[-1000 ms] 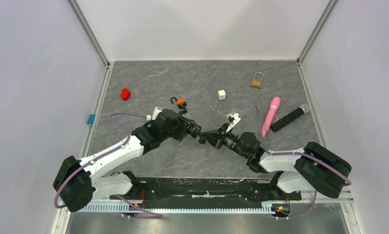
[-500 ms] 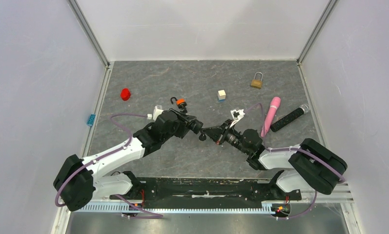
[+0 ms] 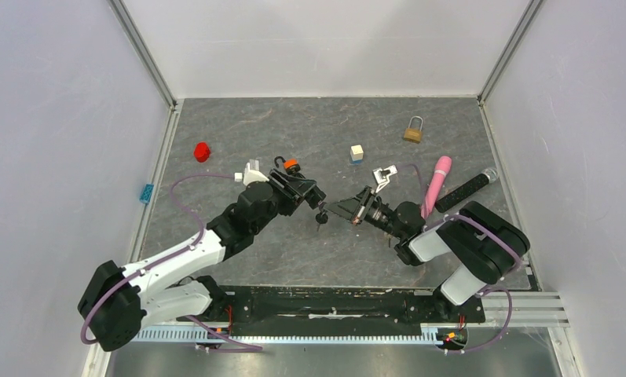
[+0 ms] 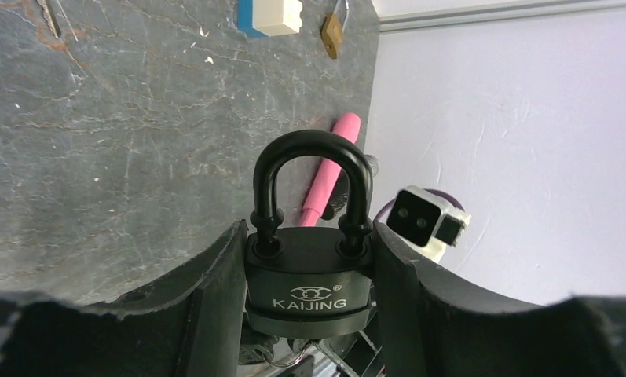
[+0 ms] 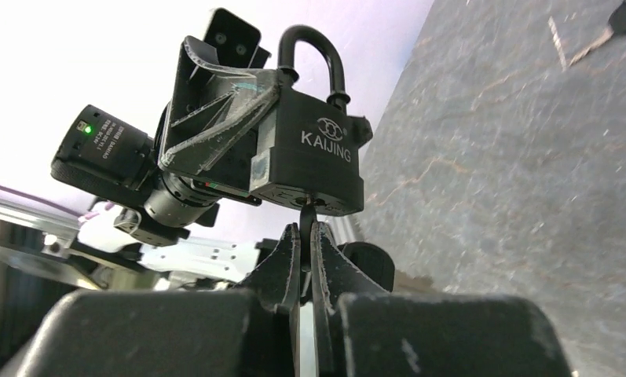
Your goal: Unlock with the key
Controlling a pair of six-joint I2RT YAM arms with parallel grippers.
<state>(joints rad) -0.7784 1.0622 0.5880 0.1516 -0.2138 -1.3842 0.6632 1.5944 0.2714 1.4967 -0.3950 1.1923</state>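
The black padlock [image 5: 313, 153] was gripped by the left pincer [image 4: 309, 263] above the bench [image 3: 294, 126]. The key [image 5: 306, 218] was pinched in the right pincer [image 5: 305, 239], its blade inside the padlock's keyhole.

Padlock [image 5: 313, 161] in left pincer [image 4: 309, 267] — key [image 5: 305, 218] below.

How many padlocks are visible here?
3. Black steel padlock in the left claw; brass padlock at far right; small orange-bodied padlock, apparently, just beyond that claw.
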